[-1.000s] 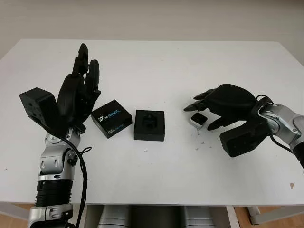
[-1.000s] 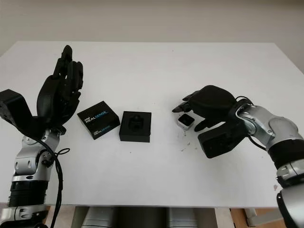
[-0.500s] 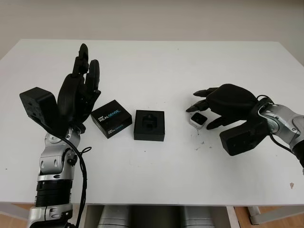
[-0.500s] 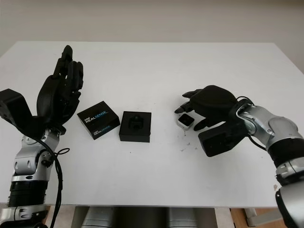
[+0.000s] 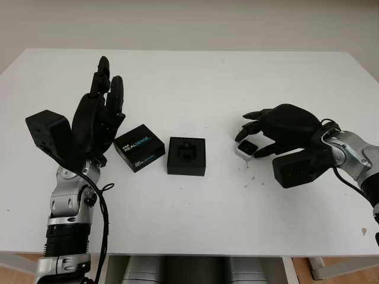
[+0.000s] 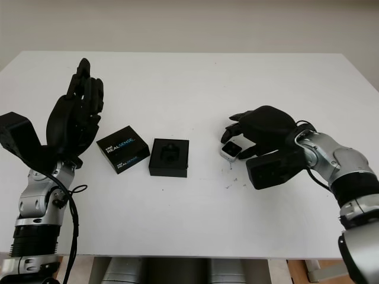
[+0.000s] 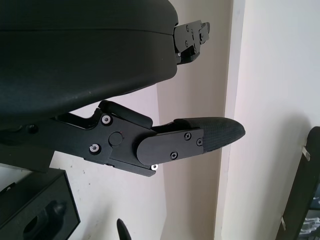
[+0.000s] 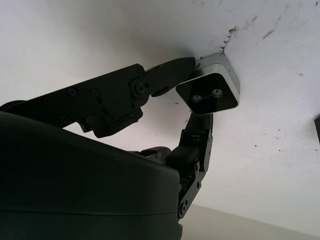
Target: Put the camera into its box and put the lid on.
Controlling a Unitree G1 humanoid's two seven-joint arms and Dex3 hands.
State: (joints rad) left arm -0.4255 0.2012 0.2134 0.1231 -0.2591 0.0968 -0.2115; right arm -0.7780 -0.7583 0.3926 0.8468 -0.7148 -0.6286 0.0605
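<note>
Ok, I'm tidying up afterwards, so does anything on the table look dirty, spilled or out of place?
Dark specks and scuff marks dirty the white table beside the camera, which the right hand is closing around. The box and lid look tidy.

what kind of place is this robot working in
Probably a lab or test bench: a bare white table against a plain wall, with just a small camera, its open box and the lid laid out.

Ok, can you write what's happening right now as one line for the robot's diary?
right hand: fingers closing around small silver-and-black camera on white table | left hand: open, raised beside black lid | open black box: empty
</note>
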